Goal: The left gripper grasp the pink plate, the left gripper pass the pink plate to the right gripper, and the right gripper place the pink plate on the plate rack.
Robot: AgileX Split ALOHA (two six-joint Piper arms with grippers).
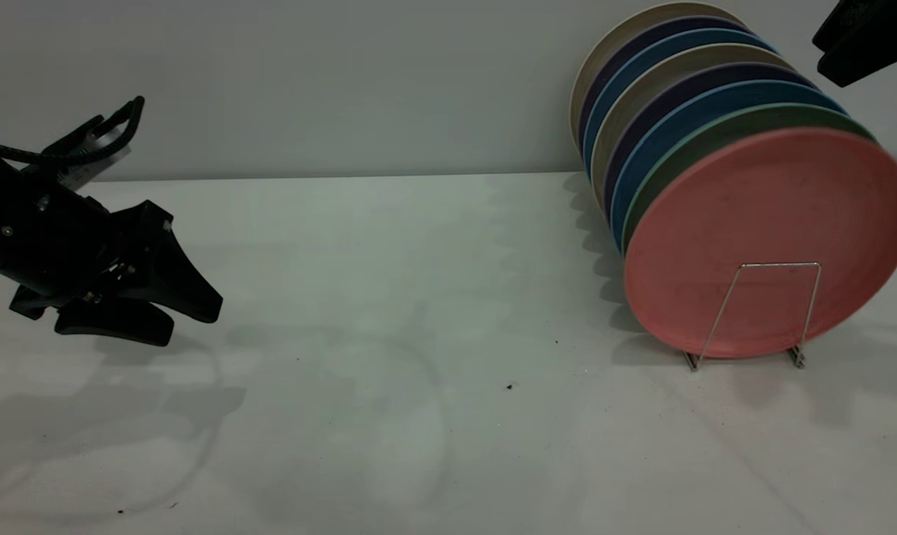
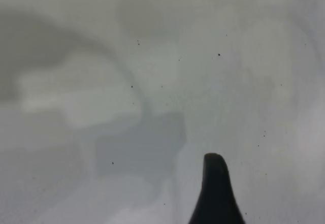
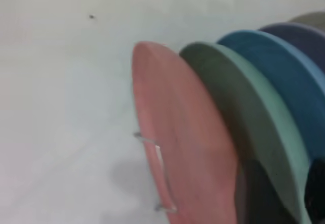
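Plate [image 1: 771, 238]: pink, matte, stiff and light I'd judge, best pinched at its rim. It stands on edge at the front of the rack [image 1: 745, 316], below the right claw [image 1: 864, 37], which is partly open. My left claw [image 1: 166, 316], well apart over the bench [image 1: 418, 297], is slightly parted, empty.

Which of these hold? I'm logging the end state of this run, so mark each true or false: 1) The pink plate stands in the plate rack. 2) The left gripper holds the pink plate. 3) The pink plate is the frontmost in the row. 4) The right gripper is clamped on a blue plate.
1) True: the pink plate stands upright in the plate rack.
2) False: the left gripper hangs over the table, holding nothing.
3) True: a green plate stands right behind it.
4) False: the right gripper sits above the row, touching no plate.
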